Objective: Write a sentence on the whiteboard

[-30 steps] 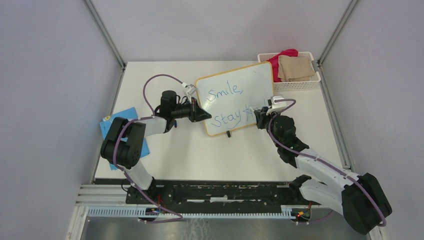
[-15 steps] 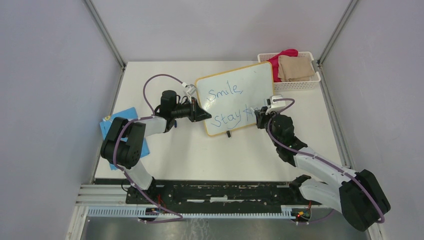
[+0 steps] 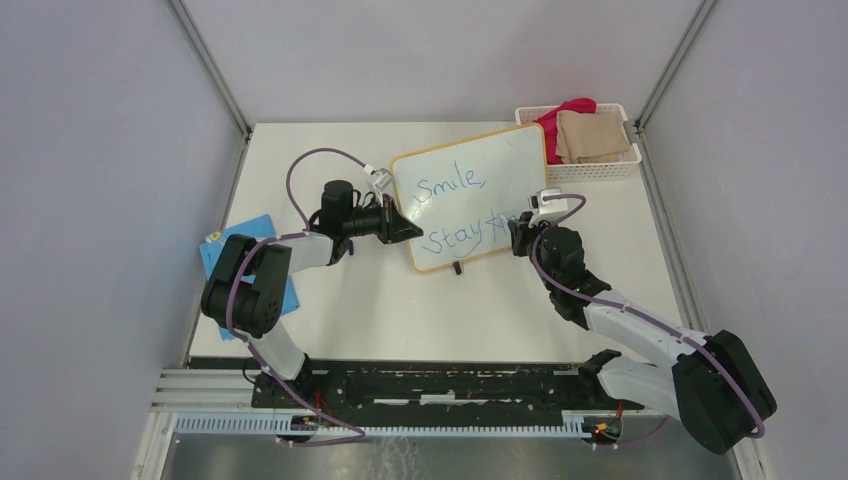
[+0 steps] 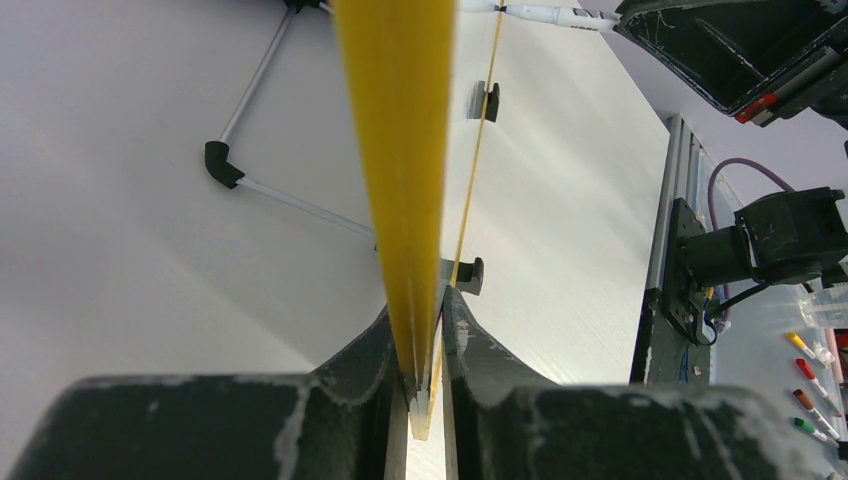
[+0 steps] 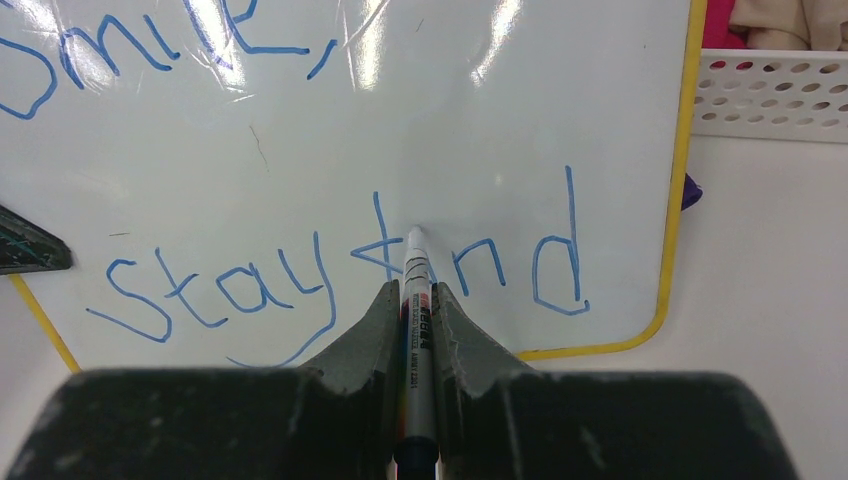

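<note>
Yellow-framed white rectangular whiteboard [image 3: 500, 165] is seen tilted at the centre of the overhead view, its left edge clamped by the left gripper [image 4: 423, 335]. A slim white marker [image 5: 414, 262] is pinched by the right gripper [image 5: 417, 305], its tip set within the lower line of the blue handwritten sentence [image 5: 240, 290].

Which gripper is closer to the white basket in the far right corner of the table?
The right gripper. It holds a marker on the right part of the whiteboard, the side toward the basket. The left gripper clamps the board's left edge, farther away.
</note>
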`<state>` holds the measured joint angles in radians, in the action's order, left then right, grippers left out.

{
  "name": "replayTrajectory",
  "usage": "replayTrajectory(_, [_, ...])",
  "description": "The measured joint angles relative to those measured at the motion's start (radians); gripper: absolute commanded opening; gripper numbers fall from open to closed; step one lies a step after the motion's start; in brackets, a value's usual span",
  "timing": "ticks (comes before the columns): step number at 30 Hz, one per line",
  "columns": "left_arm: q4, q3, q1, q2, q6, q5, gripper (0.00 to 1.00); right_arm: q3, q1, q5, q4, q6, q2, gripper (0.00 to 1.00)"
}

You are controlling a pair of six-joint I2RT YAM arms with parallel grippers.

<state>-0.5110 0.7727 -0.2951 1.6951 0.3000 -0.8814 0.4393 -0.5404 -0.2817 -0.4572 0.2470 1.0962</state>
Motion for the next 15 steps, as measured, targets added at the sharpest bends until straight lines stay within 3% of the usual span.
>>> replayTrajectory(15, [0.003,0.001,0.0,0.0,0.0,0.001,0.02,0.001,0.003,-0.014,-0.005,0.003,0.012,0.0])
